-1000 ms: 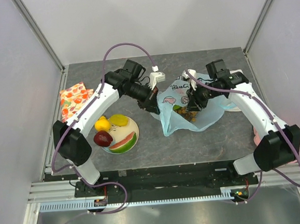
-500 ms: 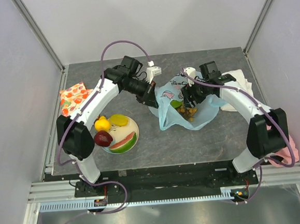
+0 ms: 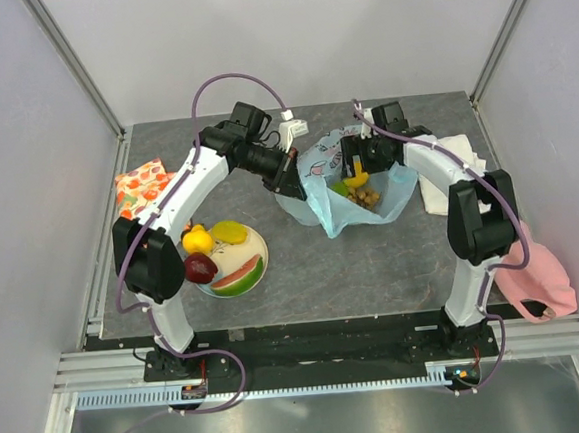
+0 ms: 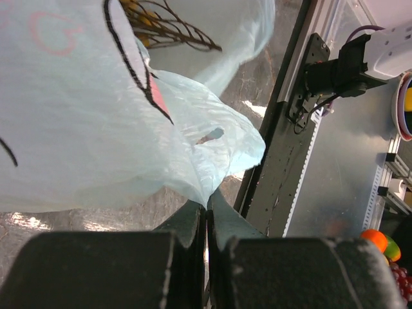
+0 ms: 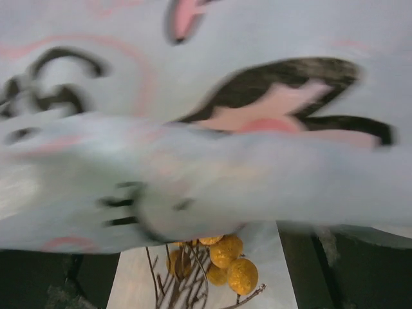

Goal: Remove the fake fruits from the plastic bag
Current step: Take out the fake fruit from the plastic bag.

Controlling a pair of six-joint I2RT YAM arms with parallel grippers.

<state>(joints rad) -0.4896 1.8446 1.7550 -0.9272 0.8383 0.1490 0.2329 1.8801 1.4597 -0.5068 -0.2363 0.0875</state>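
Note:
The light-blue plastic bag (image 3: 354,206) with its pink-and-dark print lies at the table's middle back, mouth upward. My left gripper (image 3: 289,183) is shut on the bag's left edge; in the left wrist view the film (image 4: 193,154) runs down into the pinched fingers (image 4: 193,222). My right gripper (image 3: 356,163) hangs open over the bag's mouth, fingers wide apart at the sides of its wrist view. Inside the bag lie a yellow-green fruit (image 3: 353,180) and a tan grape bunch (image 3: 367,197), also seen as grapes (image 5: 228,257) under blurred bag film (image 5: 206,161).
A white-and-blue plate (image 3: 260,244) at front left holds a lemon (image 3: 197,241), a dark red apple (image 3: 199,269), a watermelon slice (image 3: 239,277) and a yellow-green piece (image 3: 230,231). An orange-red patterned cloth (image 3: 143,184) lies far left, a white towel (image 3: 448,169) right, a pink cloth (image 3: 542,283) front right.
My right gripper has opened wide and shifted back and left over the bag's mouth. The bag has bunched up and moved toward the back. My left gripper kept its hold, drifting slightly back.

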